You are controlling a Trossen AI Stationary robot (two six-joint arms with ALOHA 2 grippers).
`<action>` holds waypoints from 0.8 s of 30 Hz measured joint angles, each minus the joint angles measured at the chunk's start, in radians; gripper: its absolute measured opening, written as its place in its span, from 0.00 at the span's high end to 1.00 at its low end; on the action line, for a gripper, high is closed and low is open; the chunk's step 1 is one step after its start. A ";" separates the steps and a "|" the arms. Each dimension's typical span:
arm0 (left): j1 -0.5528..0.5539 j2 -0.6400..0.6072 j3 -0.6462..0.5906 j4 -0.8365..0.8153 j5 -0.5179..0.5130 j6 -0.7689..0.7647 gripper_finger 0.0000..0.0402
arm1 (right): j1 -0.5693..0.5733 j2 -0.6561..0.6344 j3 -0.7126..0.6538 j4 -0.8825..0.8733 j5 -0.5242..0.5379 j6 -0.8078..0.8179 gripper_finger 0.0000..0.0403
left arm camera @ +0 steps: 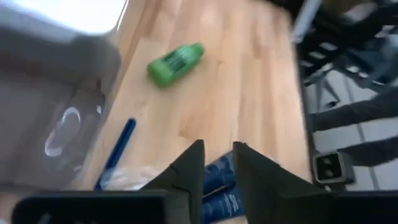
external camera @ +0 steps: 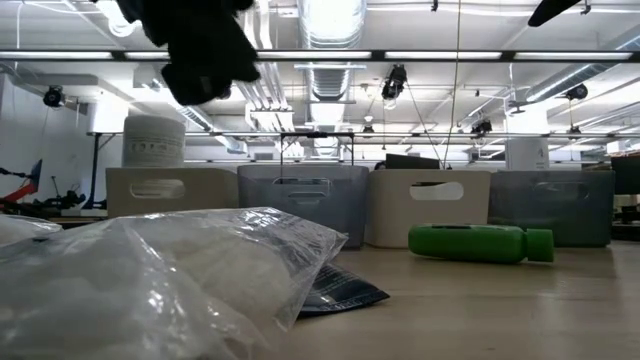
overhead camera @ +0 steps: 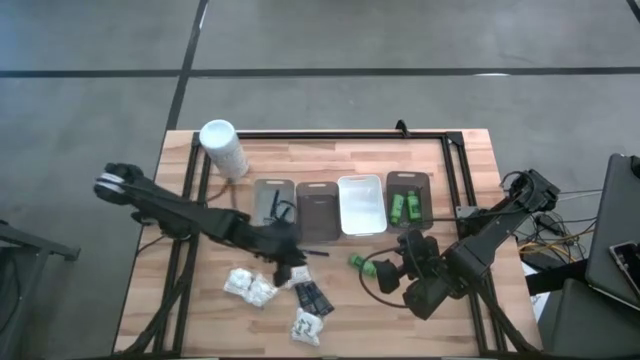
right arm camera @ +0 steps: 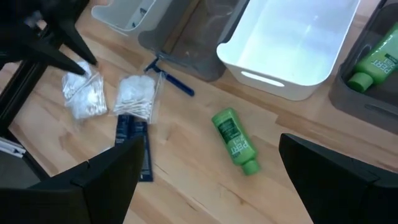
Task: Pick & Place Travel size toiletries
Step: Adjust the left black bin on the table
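Note:
One green bottle [overhead camera: 360, 262] lies on its side on the table, and two more lie in the far-right grey tray [overhead camera: 408, 198]. White packets [overhead camera: 247, 286] and dark blue sachets [overhead camera: 314, 298] lie near the front. A blue razor [right arm camera: 171, 79] lies beside the brown tray [overhead camera: 318, 210]. My left gripper [left arm camera: 218, 165] hangs above the sachets [left arm camera: 217, 186], its fingers a narrow gap apart with nothing between them. My right gripper [right arm camera: 211, 186] stands wide open above the loose bottle [right arm camera: 235, 140], touching nothing.
A tall white container [overhead camera: 222, 148] stands at the far left. A grey tray [overhead camera: 273, 200] with a dark razor and a white tray [overhead camera: 361, 203] complete the row. A black frame [overhead camera: 455, 160] borders the far and right sides. A packet [external camera: 150, 280] lies near the front edge.

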 joint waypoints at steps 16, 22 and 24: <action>0.031 0.370 0.332 -0.348 -0.134 0.023 0.99 | -0.007 0.000 -0.002 -0.001 -0.003 0.024 0.09; 0.085 0.414 0.344 -0.355 -0.192 0.071 0.98 | -0.007 0.000 -0.002 -0.004 -0.002 0.024 0.09; 0.103 0.417 0.344 -0.359 -0.207 0.091 0.98 | -0.007 0.000 -0.002 -0.004 -0.002 0.021 0.09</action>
